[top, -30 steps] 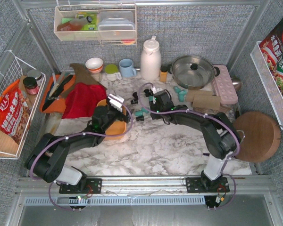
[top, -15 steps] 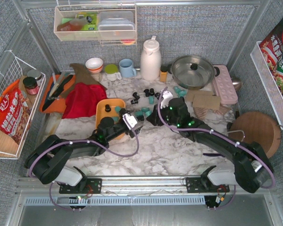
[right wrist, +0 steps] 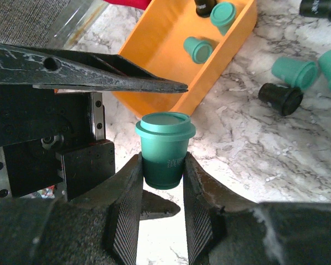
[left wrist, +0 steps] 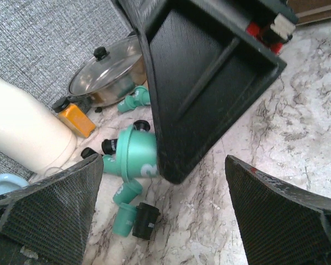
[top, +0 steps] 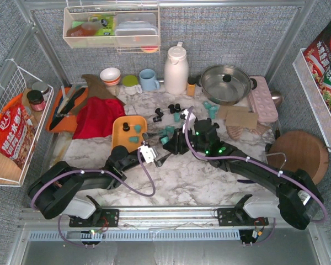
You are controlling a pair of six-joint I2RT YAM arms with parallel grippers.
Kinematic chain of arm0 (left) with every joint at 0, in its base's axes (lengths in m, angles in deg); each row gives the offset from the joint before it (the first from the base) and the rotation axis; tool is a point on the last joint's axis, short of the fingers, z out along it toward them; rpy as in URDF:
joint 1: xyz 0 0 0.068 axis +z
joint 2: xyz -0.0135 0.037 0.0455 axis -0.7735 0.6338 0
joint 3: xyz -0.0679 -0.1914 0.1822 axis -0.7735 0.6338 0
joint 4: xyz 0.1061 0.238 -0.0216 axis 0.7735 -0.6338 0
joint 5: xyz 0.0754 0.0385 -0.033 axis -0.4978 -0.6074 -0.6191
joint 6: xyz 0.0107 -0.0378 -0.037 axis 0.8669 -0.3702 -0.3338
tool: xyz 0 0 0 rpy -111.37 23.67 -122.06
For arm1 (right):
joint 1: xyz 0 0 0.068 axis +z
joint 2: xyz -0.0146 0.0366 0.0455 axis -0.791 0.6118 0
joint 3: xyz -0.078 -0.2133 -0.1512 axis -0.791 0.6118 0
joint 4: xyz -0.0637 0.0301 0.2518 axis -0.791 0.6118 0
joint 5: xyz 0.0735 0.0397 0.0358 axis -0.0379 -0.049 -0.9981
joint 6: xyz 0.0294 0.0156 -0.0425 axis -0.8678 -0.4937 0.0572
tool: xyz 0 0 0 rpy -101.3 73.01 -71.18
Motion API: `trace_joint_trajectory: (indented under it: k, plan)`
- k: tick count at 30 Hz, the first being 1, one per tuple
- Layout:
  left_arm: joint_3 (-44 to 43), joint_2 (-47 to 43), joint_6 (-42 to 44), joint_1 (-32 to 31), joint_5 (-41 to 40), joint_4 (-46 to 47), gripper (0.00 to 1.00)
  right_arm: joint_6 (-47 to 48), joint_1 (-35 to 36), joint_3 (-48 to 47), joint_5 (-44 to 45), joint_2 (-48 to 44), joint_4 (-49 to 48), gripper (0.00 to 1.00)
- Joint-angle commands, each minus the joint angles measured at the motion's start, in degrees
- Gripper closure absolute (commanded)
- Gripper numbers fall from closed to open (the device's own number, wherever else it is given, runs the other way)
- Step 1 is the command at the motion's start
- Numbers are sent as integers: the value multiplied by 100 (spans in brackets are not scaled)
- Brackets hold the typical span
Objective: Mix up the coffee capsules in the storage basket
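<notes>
The orange storage basket (top: 121, 141) lies left of centre with two teal capsules (top: 135, 133) and a black one in it; it also shows in the right wrist view (right wrist: 171, 66). My right gripper (top: 175, 146) (right wrist: 161, 165) is shut on an upright teal capsule (right wrist: 164, 148), just off the basket's near right corner. My left gripper (top: 158, 158) (left wrist: 165, 221) is wide open and empty, well above the marble, right beside the right gripper. Several loose teal and black capsules (top: 168, 131) (left wrist: 133, 221) lie on the table behind the grippers.
A white thermos (top: 175, 69), blue mug (top: 149, 80) and lidded steel pot (top: 226, 83) stand at the back. A red cloth (top: 99, 116) and a darker orange utensil tray (top: 63, 107) lie left of the basket. A wooden board (top: 300, 157) leans at the right.
My left gripper has come off the basket toward the near right, uncovering it. My right gripper has swung toward the basket's near corner with the teal capsule in it.
</notes>
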Motion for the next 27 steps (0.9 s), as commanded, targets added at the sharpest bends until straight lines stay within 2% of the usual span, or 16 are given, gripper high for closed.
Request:
trace_joint_trajectory:
  k: [1,5,11,13,17,21,23,27]
  plan:
    - [37,-82,-61,-27,-45,470,1,-128,101,-51,-93,73,-309,75]
    - [90,-122,11,-90,-24,521,4,-153,131,-61,-53,62,-338,73]
    - [131,-171,153,-109,-126,554,39,-156,123,-64,-2,-51,-269,69]
    - [142,-179,188,-118,-217,555,46,-156,126,-70,5,-84,-234,66]
    - [183,-222,235,-118,-336,610,51,-125,125,-99,23,-86,-110,59]
    - [195,-227,140,-118,-601,670,53,-35,122,-137,126,-122,94,43]
    - [195,-200,-20,-118,-1009,710,53,128,107,-224,334,-221,371,37]
    - [218,-158,-323,-98,-2145,815,52,562,36,-374,909,-467,850,34]
